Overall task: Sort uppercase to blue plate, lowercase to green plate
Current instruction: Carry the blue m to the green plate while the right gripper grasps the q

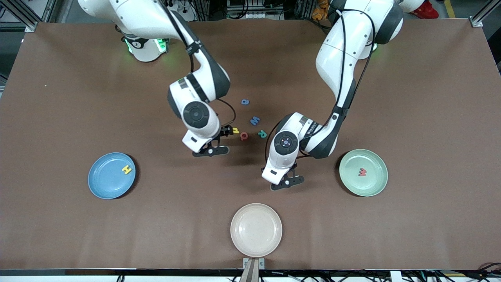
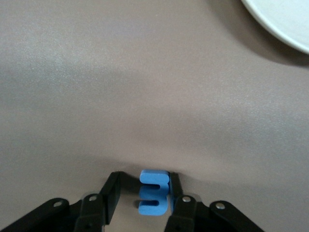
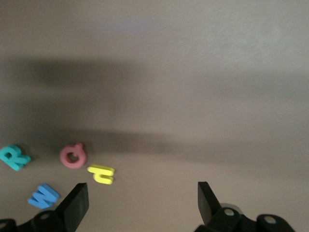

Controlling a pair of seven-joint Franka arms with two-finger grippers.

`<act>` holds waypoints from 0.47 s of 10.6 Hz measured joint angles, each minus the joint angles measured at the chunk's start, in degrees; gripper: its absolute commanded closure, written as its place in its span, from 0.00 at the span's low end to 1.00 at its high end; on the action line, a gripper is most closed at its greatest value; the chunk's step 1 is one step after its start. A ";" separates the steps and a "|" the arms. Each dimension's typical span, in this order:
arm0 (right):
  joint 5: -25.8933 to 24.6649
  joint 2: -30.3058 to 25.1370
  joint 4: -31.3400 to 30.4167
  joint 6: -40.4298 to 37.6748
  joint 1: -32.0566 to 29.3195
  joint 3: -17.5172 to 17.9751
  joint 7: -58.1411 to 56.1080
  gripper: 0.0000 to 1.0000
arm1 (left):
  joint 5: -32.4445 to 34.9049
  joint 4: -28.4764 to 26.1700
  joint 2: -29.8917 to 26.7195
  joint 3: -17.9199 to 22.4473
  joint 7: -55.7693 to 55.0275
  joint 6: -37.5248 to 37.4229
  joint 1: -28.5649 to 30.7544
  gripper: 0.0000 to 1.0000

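The blue lowercase m (image 2: 154, 193) lies on the table between the fingers of my left gripper (image 2: 144, 182), which is down at the table (image 1: 287, 182). One finger touches the letter and a gap shows at the other. The front view hides this m. My right gripper (image 3: 142, 193) hangs wide open and empty over the table (image 1: 211, 150), beside the yellow h (image 3: 101, 174). The yellow H (image 1: 126, 169) lies on the blue plate (image 1: 102, 184). On the green plate (image 1: 372, 186) lies the red w (image 1: 363, 171).
Loose in the middle of the table are the blue a (image 1: 245, 102), blue M (image 1: 255, 120), teal R (image 1: 262, 134), red Q (image 1: 244, 136) and yellow h (image 1: 235, 130). A cream plate (image 1: 256, 231) sits near the table's front edge.
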 measured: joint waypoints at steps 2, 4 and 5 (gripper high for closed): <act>0.00 2.06 -0.23 4.15 1.87 0.00 3.73 0.00 | 0.00 0.01 0.02 0.00 0.00 0.00 -0.01 0.71; 0.00 4.02 -0.29 7.59 3.15 0.00 6.82 0.00 | 0.00 0.03 0.04 0.01 0.08 0.00 -0.01 0.96; 0.01 4.86 -0.32 8.92 3.91 0.01 8.12 0.00 | 0.00 0.09 0.04 0.03 0.51 0.00 -0.01 1.00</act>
